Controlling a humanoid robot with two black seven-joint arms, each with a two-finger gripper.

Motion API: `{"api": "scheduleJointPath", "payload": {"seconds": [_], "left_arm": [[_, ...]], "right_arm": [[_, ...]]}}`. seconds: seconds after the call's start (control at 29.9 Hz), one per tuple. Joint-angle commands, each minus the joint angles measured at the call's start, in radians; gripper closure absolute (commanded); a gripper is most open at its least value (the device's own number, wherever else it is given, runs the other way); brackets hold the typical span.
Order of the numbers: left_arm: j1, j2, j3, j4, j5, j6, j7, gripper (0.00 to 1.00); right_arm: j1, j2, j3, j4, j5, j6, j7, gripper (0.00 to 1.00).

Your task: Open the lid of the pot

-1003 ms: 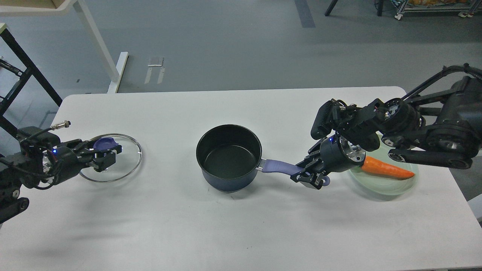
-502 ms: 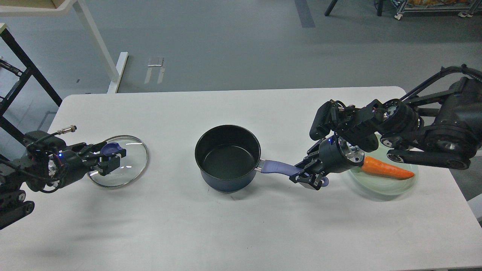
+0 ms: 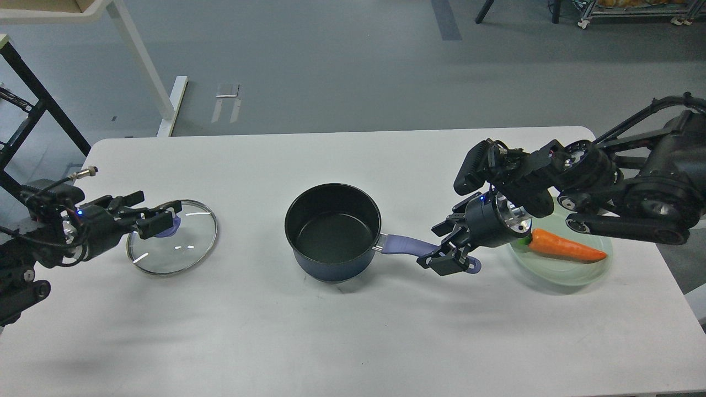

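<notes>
The dark blue pot point(image 3: 332, 231) stands uncovered in the middle of the white table point(image 3: 353, 342), its purple handle point(image 3: 405, 244) pointing right. The glass lid point(image 3: 172, 238) lies flat on the table at the left, its purple knob point(image 3: 167, 226) partly hidden. My left gripper point(image 3: 156, 212) is open just above and left of the knob, not gripping it. My right gripper point(image 3: 445, 246) is at the far end of the handle, its jaws spread on either side of it.
A pale green plate point(image 3: 573, 273) with an orange carrot point(image 3: 565, 246) lies at the right, just behind my right wrist. The table's right edge is close to the plate. White table legs and a black frame stand on the floor at the far left.
The lid went from tilted in my left gripper to flat on the table. The left gripper opened and let go of the knob. The right gripper's jaws spread apart on the handle.
</notes>
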Motion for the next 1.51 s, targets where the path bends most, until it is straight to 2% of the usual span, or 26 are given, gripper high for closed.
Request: {"api": "scheduleJointPath", "payload": {"seconds": [0.0,0.2,0.33,0.37,0.4,0.5,0.7,0.74,1.04,1.3,1.47], "left_arm": [[-0.047,0.023,-0.001,0.001,-0.225,-0.009,0.001,0.01],[-0.138,0.014,-0.007,0.001,-0.612,-0.039,0.003,0.01],[-0.176,-0.021,-0.009,0.002,-0.856,-0.111,0.004,0.0],[-0.176,-0.022,-0.009,0.002,-0.856,-0.111,0.004,0.0],[-0.182,-0.063,-0.026,0.004,-0.935,-0.139,0.007,0.0],[-0.181,-0.13,-0.085,0.024,-1.026,-0.138,0.009,0.0],[-0.181,-0.134,-0.089,0.027,-1.03,-0.139,0.009,0.0],[-0.161,-0.29,-0.181,0.1,-1.185,-0.154,0.004,0.0],[-0.153,-0.399,-0.185,0.149,-1.327,-0.208,0.004,0.0],[-0.138,-0.396,-0.195,0.159,-1.344,-0.216,0.007,0.0],[-0.095,-0.376,-0.276,0.148,-1.413,-0.291,0.012,0.0]], "right_arm": [[-0.001,-0.048,0.093,-0.004,0.17,0.003,0.004,0.02],[-0.051,-0.134,0.244,-0.11,0.32,-0.009,0.006,0.01],[-0.212,-0.181,0.476,-0.174,0.489,-0.005,0.009,0.0],[-0.213,-0.181,0.477,-0.174,0.49,-0.005,0.009,0.0],[-0.301,-0.189,0.576,-0.182,0.526,-0.006,0.009,0.0],[-0.45,-0.194,0.745,-0.192,0.555,-0.008,0.009,0.0],[-0.458,-0.194,0.755,-0.194,0.557,-0.008,0.009,0.0],[-0.671,-0.16,1.004,-0.296,0.77,-0.012,0.007,0.0],[-0.74,-0.072,1.046,-0.465,1.27,-0.012,0.004,0.0],[-0.865,-0.056,1.118,-0.467,1.321,-0.003,0.01,0.0],[-0.897,-0.039,1.204,-0.475,1.338,-0.005,0.006,0.0]]}}
